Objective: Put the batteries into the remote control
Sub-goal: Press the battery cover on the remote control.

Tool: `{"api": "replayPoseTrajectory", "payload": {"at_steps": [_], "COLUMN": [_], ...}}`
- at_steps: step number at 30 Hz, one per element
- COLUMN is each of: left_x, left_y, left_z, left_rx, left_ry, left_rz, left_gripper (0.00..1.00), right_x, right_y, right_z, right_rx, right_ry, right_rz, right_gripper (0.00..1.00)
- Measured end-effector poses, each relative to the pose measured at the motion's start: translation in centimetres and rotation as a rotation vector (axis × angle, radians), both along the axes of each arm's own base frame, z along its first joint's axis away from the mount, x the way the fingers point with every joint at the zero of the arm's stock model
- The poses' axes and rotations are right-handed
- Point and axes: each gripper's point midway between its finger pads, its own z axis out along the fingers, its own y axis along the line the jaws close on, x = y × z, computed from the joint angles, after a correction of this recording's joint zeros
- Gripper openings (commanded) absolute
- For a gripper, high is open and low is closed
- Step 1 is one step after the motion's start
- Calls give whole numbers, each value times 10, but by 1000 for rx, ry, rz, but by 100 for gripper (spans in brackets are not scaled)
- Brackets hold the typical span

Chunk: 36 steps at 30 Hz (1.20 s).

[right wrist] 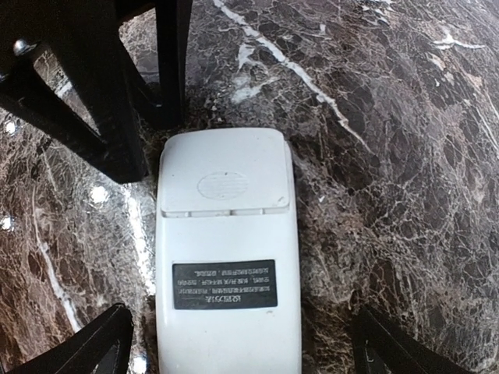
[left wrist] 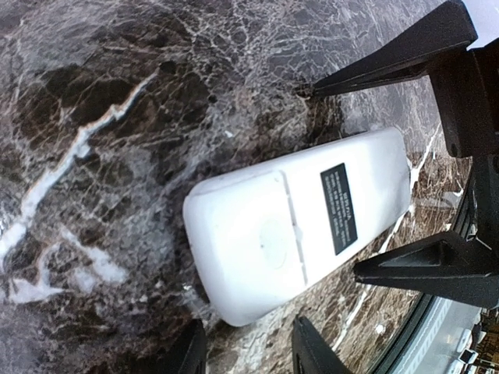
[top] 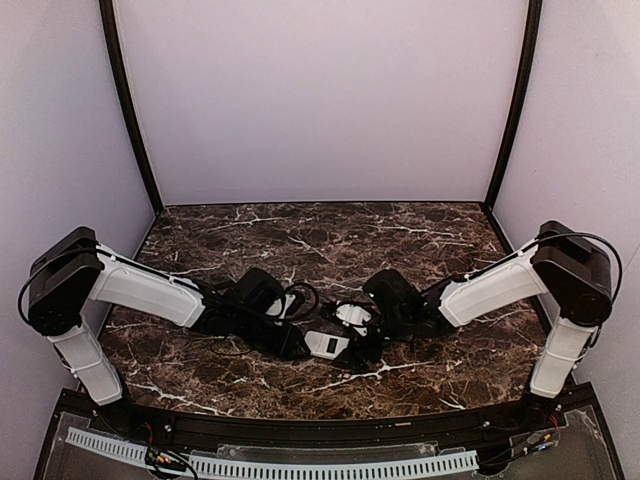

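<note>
**Spotter:** Where's the handset?

**Operator:** I've got the remote control (right wrist: 228, 249) lying flat, back up, in the near middle of the marble table (top: 400, 240), right between my two arms. The battery cover (right wrist: 224, 173) looks seated. I see no batteries in any view.

**Spotter:** And your pincers?

**Operator:** My right gripper (right wrist: 238, 315) is spread wide, one finger on each side of the remote's label (right wrist: 224, 284) end, both clear of it. My left gripper (left wrist: 249, 335) shows a narrower gap at the cover end, with nothing in it.

**Spotter:** How will it handle?

**Operator:** I'd judge it light, with a stiff plastic shell that's smooth, so it's likely to skate on the marble. I'd pinch the long edges at the label half and leave the cover free to slide.
</note>
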Motion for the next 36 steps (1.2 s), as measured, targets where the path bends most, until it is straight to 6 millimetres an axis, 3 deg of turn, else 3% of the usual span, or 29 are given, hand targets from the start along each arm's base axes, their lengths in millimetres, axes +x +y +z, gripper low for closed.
{"api": "replayPoseTrajectory", "payload": {"at_steps": [9, 16, 20, 24, 31, 36], "left_x": [8, 12, 16, 20, 23, 23], "left_y": [26, 23, 20, 19, 15, 11], "left_z": [1, 1, 2, 2, 2, 2], "left_rx": [18, 14, 1, -3, -17, -29], "left_ry": [-21, -40, -55, -68, -75, -84], "left_rz": [57, 53, 56, 64, 70, 65], "left_gripper": [38, 38, 38, 38, 37, 36], "right_x": [14, 29, 33, 33, 27, 31], "right_y": [-5, 20, 32, 38, 33, 39], "right_z": [18, 49, 56, 46, 7, 7], "right_rx": [52, 129, 150, 139, 62, 69], "right_ry": [66, 95, 118, 156, 225, 226], "right_rz": [-64, -69, -65, -60, -65, -68], "right_gripper": [81, 71, 69, 67, 64, 62]}}
